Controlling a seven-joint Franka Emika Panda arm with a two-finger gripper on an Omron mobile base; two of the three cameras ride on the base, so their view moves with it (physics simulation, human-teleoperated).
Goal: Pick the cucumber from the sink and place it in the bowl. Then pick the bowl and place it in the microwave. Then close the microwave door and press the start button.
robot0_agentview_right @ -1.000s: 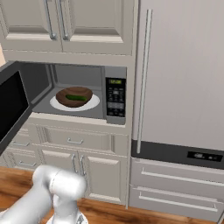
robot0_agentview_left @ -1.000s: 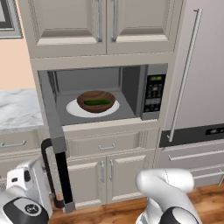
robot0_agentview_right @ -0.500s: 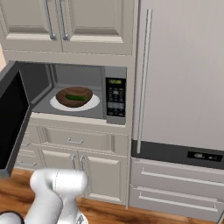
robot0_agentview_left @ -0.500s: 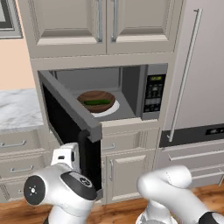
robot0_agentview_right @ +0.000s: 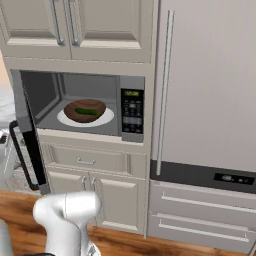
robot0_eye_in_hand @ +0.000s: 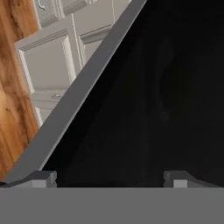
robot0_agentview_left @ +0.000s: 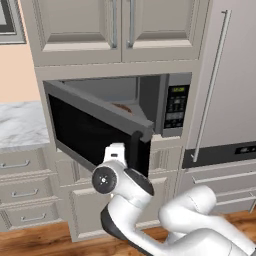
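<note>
Gripper (robot0_eye_in_hand: 109, 177) stood spread, empty, against the half-closed microwave door (robot0_agentview_left: 95, 132); off-centre pushing risked it slipping off the glass.

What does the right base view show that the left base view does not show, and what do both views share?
Right base view: the bowl with the cucumber in it, resting on the white turntable plate inside the microwave.

Left base view: the dark glass face of the microwave door, swung about halfway, hiding most of the cavity.

Both: the button panel, the upper cabinets and the refrigerator.
</note>
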